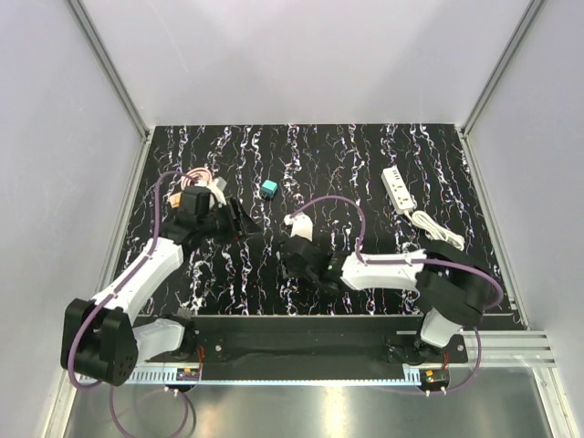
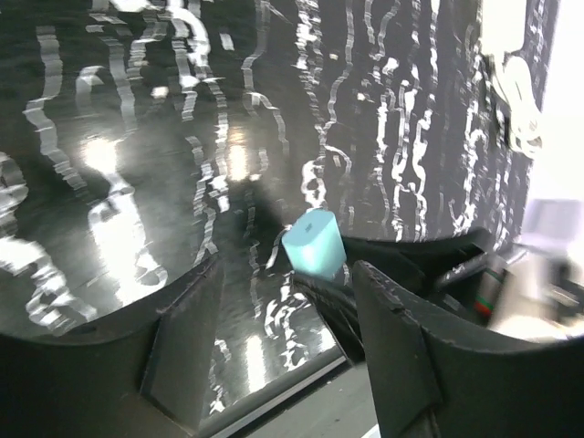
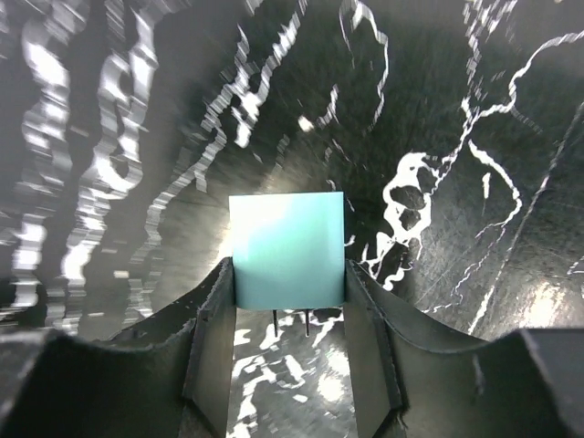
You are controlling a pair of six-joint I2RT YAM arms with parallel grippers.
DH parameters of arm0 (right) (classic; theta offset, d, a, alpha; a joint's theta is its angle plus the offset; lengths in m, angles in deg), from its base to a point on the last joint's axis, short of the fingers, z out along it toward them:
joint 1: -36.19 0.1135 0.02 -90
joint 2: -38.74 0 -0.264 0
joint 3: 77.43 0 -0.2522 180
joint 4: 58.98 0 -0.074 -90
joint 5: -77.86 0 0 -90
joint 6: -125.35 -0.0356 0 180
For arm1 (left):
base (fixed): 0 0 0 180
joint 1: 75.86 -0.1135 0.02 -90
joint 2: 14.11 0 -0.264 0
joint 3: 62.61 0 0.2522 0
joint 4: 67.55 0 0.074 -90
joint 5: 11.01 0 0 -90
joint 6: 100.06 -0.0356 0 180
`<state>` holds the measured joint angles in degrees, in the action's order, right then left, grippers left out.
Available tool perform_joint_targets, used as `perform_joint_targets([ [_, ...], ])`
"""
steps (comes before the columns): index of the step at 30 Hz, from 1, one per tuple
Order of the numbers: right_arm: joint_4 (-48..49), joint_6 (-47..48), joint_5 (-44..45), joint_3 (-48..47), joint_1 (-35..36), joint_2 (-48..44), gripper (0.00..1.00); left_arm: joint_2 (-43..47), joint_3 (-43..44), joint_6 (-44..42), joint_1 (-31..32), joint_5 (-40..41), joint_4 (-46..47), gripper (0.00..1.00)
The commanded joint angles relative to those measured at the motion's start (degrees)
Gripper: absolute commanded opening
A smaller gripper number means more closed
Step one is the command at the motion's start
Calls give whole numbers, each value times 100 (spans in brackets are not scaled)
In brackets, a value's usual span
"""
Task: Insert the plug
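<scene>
The plug (image 1: 268, 189), a small teal-blue cube, sits alone on the black marbled mat, free of both grippers. My left gripper (image 1: 243, 224) hovers just near-left of it; in the left wrist view this gripper (image 2: 287, 306) is open with nothing in its grip. My right gripper (image 1: 294, 230) is at mid-table, shut on a paler mint-green cube (image 3: 287, 248) whose two thin metal prongs point back between the fingers (image 3: 212, 310). That cube (image 2: 313, 245) also shows in the left wrist view. The white power strip (image 1: 399, 189) lies at the far right.
The strip's coiled white cord (image 1: 436, 228) lies beside it, near the right arm. A tan-brown block (image 1: 185, 194) and looped cable sit at the far left behind the left wrist. Grey walls enclose the mat.
</scene>
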<state>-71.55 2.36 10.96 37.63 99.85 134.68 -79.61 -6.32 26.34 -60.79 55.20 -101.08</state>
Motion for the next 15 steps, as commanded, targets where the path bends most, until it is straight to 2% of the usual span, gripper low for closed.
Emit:
perform_joint_targets([
  [1, 1101, -339, 275, 248, 33, -637, 5, -244, 28, 227, 224, -266, 939, 60],
  [5, 1349, -322, 397, 416, 24, -919, 6, -691, 186, 341, 470, -318, 1168, 54],
  [15, 1410, -217, 609, 495, 24, -1183, 6, -1237, 327, 472, 822, -758, 1669, 51],
])
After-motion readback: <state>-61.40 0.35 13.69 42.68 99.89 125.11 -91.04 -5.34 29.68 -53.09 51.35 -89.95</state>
